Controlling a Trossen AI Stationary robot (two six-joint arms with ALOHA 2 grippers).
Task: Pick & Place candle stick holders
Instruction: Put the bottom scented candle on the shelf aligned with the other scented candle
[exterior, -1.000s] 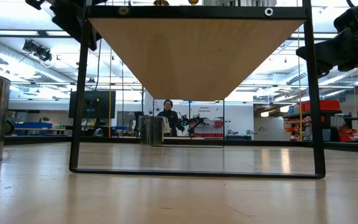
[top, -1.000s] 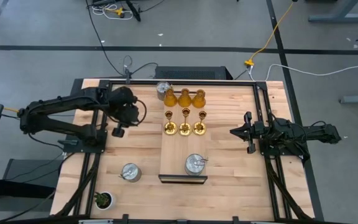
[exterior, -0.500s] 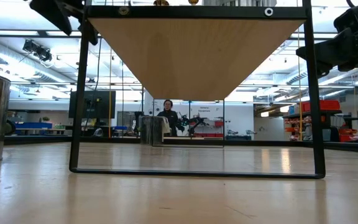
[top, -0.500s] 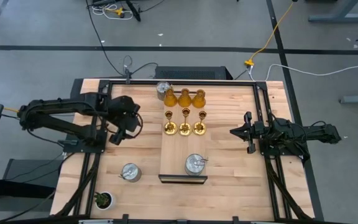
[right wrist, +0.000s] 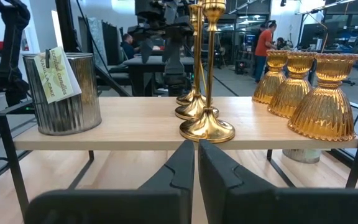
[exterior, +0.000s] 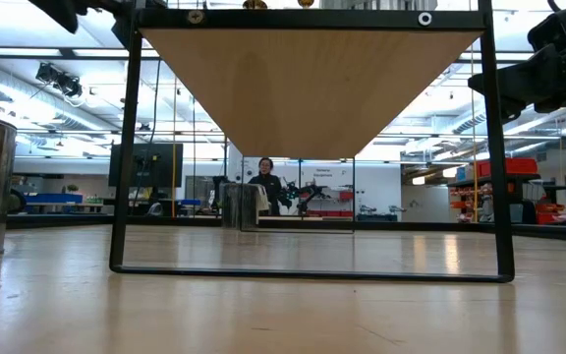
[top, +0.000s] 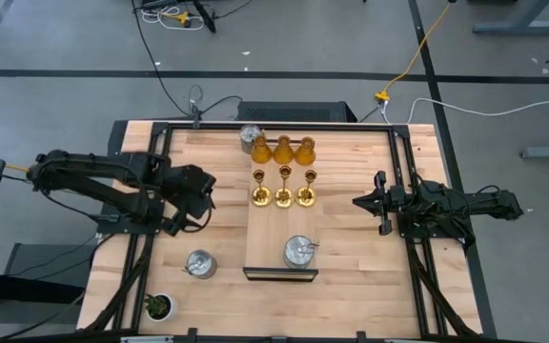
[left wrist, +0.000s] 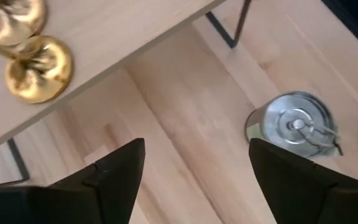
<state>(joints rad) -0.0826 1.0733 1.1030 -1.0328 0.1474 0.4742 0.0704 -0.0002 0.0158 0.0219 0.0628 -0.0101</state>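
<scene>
The left gripper (top: 194, 202) hangs over bare table (top: 351, 286) with its fingers (left wrist: 114, 177) spread apart and nothing between them. Beside it, toward the table's middle, runs the long edge of the raised shelf (top: 266, 238); the gap between gripper and shelf edge is wider than a silver holder. On the near-front side of the gripper, well apart, a silver holder (top: 199, 264) stands on the table, and the left wrist view shows it ahead of the open fingers with clear wood in between. Farther toward the front corner sits a small plant (top: 158, 306).

On the shelf, nearest the left gripper, three gold holders (top: 283, 195) stand in a row. Behind them three amber holders (top: 283, 150) form a second row at the shelf's back edge. A second silver holder (top: 299, 252) sits at the shelf's front end. A third silver holder (top: 251, 134) stands at the back beside the amber row; whether it is on the shelf or the table is unclear from above.

The right gripper (top: 381, 202) waits at the opposite side, fingers (right wrist: 179, 168) pressed together and empty, pointing at the shelf across an open strip of table. From its wrist view the gold holders are straight ahead, and the amber ones stand off to one side.
</scene>
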